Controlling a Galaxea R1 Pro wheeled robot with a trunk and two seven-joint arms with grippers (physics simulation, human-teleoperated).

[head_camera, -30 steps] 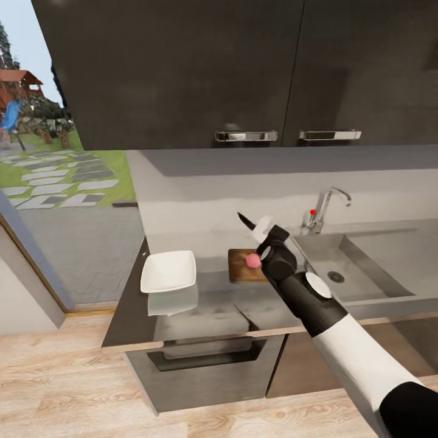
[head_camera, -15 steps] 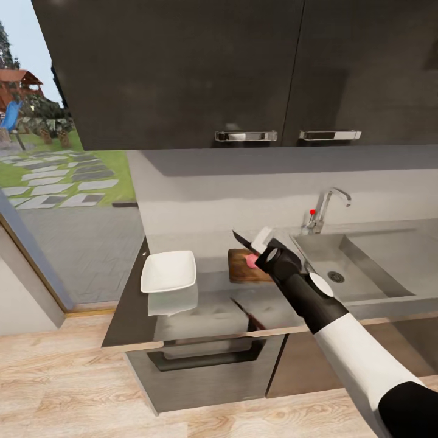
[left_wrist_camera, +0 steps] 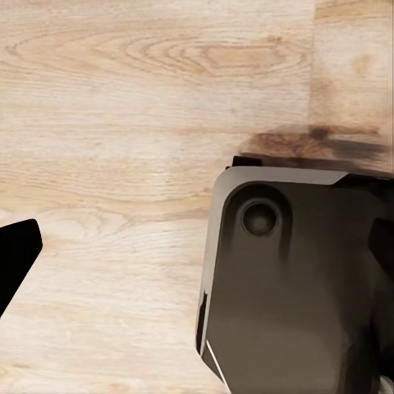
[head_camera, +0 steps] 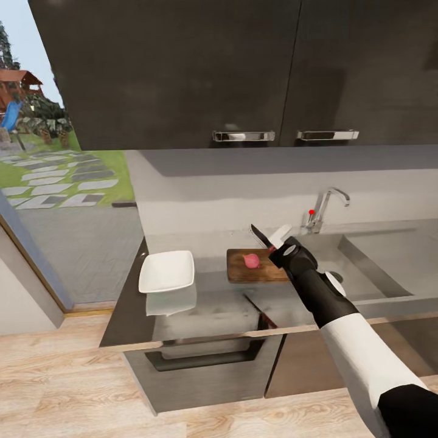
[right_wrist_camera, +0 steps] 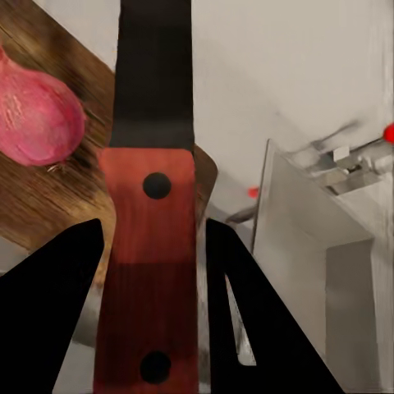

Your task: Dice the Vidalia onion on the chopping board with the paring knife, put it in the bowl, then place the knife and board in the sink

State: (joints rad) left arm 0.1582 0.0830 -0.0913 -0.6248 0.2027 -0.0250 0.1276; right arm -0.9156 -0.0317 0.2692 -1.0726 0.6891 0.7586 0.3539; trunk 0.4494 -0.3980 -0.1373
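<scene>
No writing or brand marks can be read anywhere; the only marking is a red dot on the chrome tap [head_camera: 322, 208].

A kitchen with a glossy grey table [head_camera: 201, 304] over dark grey cabinets, dark wall cupboards [head_camera: 182, 67] with two chrome handles above, and pale wood floor [head_camera: 73, 377] below. At the left, a large window looks onto grass and stepping stones.

The sink [head_camera: 377, 267] is set into the table at the right. Left of it lies the brown chopping board [head_camera: 243, 274], with the small pink onion [head_camera: 251, 261] resting whole on it. Further left, well apart from the board, sits the white square bowl [head_camera: 167, 271].

The right arm reaches in over the sink's edge. Its right tool [right_wrist_camera: 152, 246] is closed around the red handle of the knife [right_wrist_camera: 152, 205], fingers pressed to either side. The dark blade points up and away, above the board's right end, just beside the onion without touching it.

The left wrist view shows wood floor [left_wrist_camera: 123, 123] and a dark part of the robot's body [left_wrist_camera: 287, 279]; a black fingertip of the left tool [left_wrist_camera: 12, 254] shows at the edge, and I cannot tell whether that tool is open or closed.
</scene>
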